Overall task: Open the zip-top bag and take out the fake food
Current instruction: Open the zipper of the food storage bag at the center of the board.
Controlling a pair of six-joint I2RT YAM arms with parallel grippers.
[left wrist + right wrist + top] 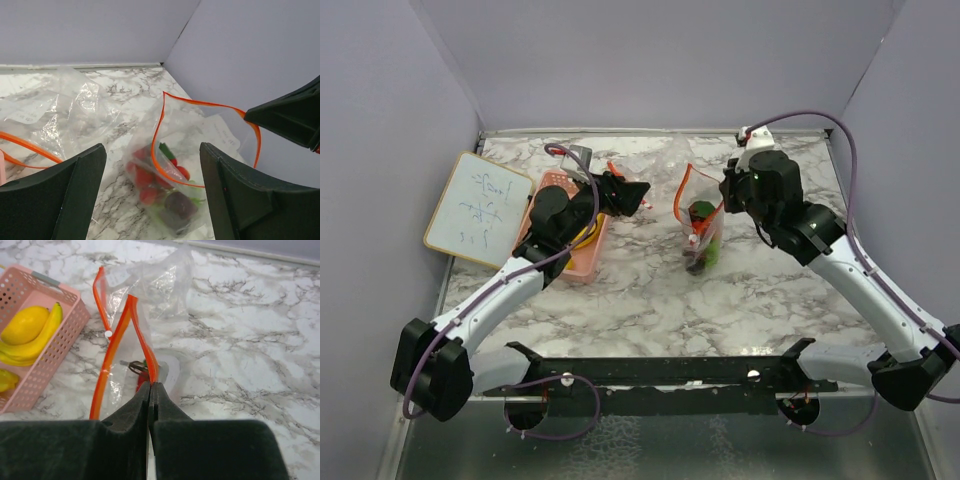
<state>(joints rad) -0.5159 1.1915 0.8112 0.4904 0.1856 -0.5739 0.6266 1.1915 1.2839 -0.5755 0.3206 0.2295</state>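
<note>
A clear zip-top bag [700,228] with an orange zip rim is held upright mid-table, its mouth open. Inside it is fake food [150,180]: red strawberries, green pieces and a dark purple piece [180,205]. My right gripper [151,386] is shut on the bag's orange rim [142,335] and holds that edge up; it also shows in the top view [722,203]. My left gripper [152,147] is open and empty, hovering left of the bag's mouth and apart from it [632,195]. A yellow banana [37,337] and lemon [22,325] lie in the pink basket [70,320].
A second, empty clear bag [70,107] lies crumpled behind the first, toward the back wall. The pink basket [582,262] stands under the left arm. A small whiteboard [478,208] lies at the left edge. Grey walls enclose the table.
</note>
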